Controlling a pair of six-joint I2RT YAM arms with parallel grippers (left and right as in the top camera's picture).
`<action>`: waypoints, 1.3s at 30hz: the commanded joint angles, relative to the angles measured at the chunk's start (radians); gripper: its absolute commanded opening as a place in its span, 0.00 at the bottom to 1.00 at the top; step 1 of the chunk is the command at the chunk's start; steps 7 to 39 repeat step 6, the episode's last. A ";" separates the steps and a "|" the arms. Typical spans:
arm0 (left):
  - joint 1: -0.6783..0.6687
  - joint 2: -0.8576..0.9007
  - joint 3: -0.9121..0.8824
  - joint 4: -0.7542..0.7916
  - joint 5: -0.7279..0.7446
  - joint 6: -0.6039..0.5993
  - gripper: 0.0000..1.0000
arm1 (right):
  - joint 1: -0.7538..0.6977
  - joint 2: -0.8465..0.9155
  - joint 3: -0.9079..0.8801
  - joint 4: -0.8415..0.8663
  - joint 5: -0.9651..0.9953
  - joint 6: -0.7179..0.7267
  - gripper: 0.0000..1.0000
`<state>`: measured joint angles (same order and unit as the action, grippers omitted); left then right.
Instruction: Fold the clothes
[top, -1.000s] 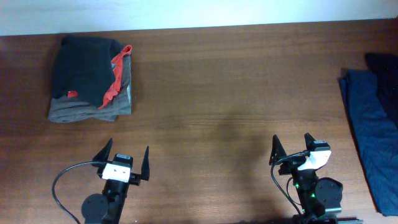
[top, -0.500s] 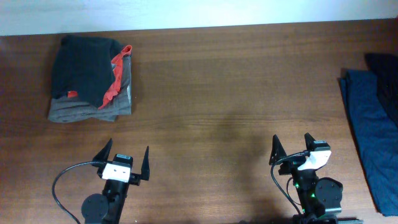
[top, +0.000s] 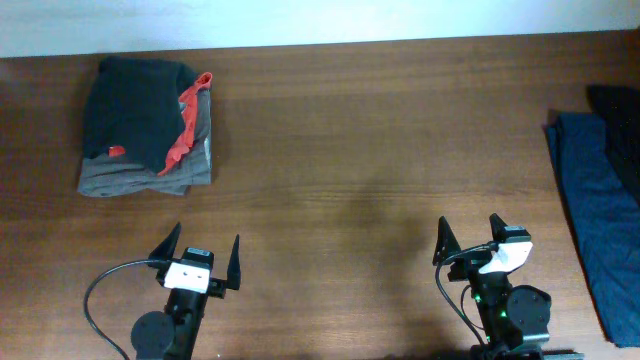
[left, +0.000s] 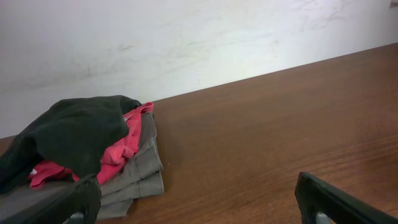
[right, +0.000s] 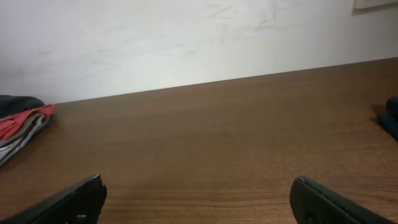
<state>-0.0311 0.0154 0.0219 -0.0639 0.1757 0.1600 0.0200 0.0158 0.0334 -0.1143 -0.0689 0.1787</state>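
Observation:
A very dark green-black garment (top: 135, 105) lies bunched on top of a stack at the table's far left; it also shows in the left wrist view (left: 74, 134). No lettering shows on it. My left gripper (top: 200, 262) is open and empty near the front edge, well in front of the stack; its fingers frame bare wood in its wrist view (left: 196, 186). My right gripper (top: 470, 243) is open and empty at the front right, over bare wood (right: 199, 183).
Under the dark garment lie a red garment (top: 188, 120) and a folded grey one (top: 150, 180). Blue garments (top: 600, 220) lie at the right edge, with another dark piece (top: 620, 120) on them, partly out of view. A white wall runs behind the table.

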 joint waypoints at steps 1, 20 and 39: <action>0.006 -0.010 -0.013 0.000 -0.011 -0.010 0.99 | -0.007 -0.008 -0.007 -0.001 -0.002 -0.006 0.99; 0.006 -0.010 -0.013 0.000 -0.011 -0.010 0.99 | -0.007 -0.008 -0.007 -0.001 -0.002 -0.006 0.99; 0.006 -0.010 -0.013 0.000 -0.011 -0.010 0.99 | -0.007 -0.008 -0.007 -0.001 -0.002 -0.006 0.99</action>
